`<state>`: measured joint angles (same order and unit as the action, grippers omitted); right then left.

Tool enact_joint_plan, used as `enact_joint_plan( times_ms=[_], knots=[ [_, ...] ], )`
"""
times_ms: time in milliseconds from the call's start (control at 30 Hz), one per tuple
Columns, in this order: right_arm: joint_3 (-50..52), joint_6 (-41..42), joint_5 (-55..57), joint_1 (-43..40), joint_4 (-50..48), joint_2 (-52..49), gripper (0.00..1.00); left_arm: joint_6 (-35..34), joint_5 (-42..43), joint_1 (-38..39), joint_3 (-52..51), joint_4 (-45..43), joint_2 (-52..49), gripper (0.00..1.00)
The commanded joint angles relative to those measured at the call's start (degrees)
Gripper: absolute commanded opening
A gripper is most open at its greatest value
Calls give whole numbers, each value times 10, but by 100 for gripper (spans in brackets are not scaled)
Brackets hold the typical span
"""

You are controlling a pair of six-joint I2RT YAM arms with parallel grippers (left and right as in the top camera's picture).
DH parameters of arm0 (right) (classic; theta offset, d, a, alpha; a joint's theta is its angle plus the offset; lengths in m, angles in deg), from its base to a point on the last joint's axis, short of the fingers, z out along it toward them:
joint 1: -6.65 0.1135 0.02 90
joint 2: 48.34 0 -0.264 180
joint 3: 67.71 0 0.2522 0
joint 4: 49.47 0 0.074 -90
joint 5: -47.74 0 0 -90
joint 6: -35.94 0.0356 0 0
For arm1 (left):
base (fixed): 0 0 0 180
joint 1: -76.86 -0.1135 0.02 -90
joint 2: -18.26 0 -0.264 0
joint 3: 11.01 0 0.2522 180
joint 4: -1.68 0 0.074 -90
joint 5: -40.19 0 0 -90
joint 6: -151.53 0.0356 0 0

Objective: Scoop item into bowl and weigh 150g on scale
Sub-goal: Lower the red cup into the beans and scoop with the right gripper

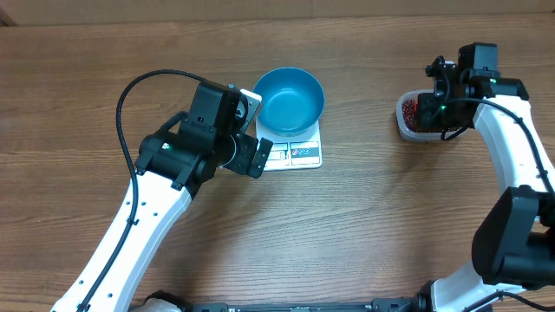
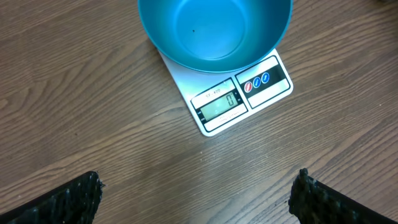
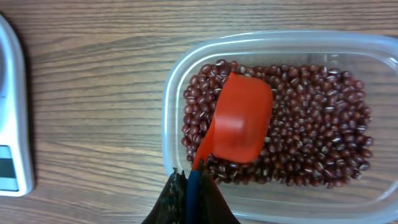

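The blue bowl [image 1: 290,97] [image 2: 214,31] stands empty on the white scale [image 1: 300,154] [image 2: 239,93], whose display faces my left gripper. That left gripper [image 1: 258,130] [image 2: 199,179] hovers just left of the scale, jaws wide open with only bare table between them. At the right, dark red-brown beans [image 3: 311,124] [image 1: 414,111] fill a clear plastic tub [image 3: 261,43] [image 1: 403,126]. My right gripper [image 3: 194,177] [image 1: 431,108] is over the tub, shut on the blue handle of an orange-red scoop [image 3: 239,121]. The scoop's head lies on the beans with its rounded back facing up.
Wood-grain table all round. The scale's edge [image 3: 15,106] shows at the left of the right wrist view, a short way from the tub. Open tabletop lies between scale and tub and along the front.
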<state>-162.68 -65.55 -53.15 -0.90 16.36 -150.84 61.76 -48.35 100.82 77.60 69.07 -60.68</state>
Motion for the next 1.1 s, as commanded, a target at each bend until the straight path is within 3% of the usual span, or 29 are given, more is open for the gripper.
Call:
enact_joint_plan(
  times_ms=[0, 467, 1067],
  knots=[
    [4, 5, -93, -6, 0, -3, 4, 11, -2, 2, 8, -1, -5, 99],
    [4, 5, -128, -65, 16, -3, 4, 11, -2, 2, 8, -1, -5, 100],
    [4, -3, -167, -83, 17, -3, 4, 11, -2, 2, 8, -1, -5, 100]
  ],
)
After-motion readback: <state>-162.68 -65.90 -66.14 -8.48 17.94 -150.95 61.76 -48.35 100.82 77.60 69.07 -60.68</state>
